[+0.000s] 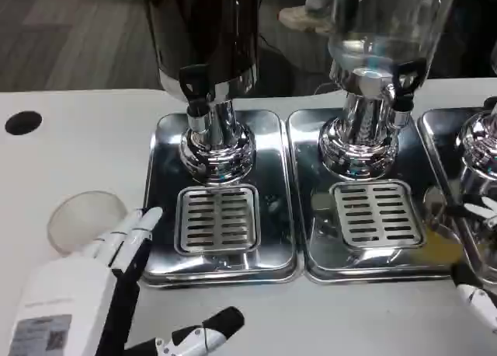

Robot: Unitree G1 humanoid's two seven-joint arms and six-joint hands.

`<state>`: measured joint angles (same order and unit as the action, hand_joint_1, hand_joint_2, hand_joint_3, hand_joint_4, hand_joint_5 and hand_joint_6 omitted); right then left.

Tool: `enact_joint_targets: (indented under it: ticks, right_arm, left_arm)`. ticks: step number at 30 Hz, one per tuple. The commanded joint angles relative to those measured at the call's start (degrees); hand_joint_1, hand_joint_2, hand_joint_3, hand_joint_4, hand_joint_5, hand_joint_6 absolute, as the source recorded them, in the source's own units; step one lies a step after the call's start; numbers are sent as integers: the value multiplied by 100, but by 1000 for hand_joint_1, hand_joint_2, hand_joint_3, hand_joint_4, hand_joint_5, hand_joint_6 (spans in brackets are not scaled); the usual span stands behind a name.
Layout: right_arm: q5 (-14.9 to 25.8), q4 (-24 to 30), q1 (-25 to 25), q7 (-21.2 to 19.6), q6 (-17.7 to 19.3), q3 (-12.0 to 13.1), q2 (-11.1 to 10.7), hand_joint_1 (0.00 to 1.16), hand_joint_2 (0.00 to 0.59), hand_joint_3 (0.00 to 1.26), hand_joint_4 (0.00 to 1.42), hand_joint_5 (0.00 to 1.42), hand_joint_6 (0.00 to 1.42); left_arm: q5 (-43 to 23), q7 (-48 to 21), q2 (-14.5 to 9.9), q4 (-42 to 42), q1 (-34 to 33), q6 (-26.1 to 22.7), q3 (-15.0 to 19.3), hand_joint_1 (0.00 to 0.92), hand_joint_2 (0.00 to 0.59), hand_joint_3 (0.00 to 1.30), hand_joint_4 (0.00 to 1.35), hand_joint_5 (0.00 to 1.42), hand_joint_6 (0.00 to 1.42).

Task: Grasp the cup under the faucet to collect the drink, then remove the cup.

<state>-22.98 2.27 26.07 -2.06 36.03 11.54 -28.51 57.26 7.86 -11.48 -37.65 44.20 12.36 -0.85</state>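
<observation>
The left hand (pixel 85 294) is reaching in from about seven o'clock, its fingers (pixel 136 228) spread and pointing toward one o'clock, with nothing between them. The cup (pixel 81 220) (clear plastic, so faint against the white table (pixel 70 154)) is sitting just beside that hand at its eleven o'clock; whether the fingers are touching its rim I cannot tell. It is standing off the left drip tray (pixel 163 216), at about nine o'clock from the slotted grate (pixel 217 218), and is not under the faucet (pixel 198 99) of the dark dispenser (pixel 206 29), which is sitting at twelve o'clock above that grate. The clear dispenser (pixel 384 29) is standing over the middle tray (pixel 311 239) at about one o'clock. The right hand (pixel 480 301) is showing only as a few fingertips at four o'clock, so I cannot tell how it is lying.
</observation>
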Motion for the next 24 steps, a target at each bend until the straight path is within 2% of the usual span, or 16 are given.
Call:
enact_joint_targets:
  ticks: [1, 14, 24]
  right_arm:
    - [32, 14, 24, 2, 65, -2, 22, 450, 379, 240, 121, 61, 0]
    - [108, -15, -8, 29, 55, 12, 7, 450, 379, 240, 121, 61, 0]
    - [81, -2, 90, -7, 71, -34, 75, 450, 379, 239, 122, 61, 0]
  left_arm:
    - [141, 64, -16, 12, -22, -31, -45, 0, 59, 176, 133, 232, 412]
    - [190, -21, -15, 50, -107, -114, -89, 0, 59, 176, 133, 221, 414]
    - [120, -11, -13, -31, -102, -205, 36, 0, 52, 168, 130, 220, 415]
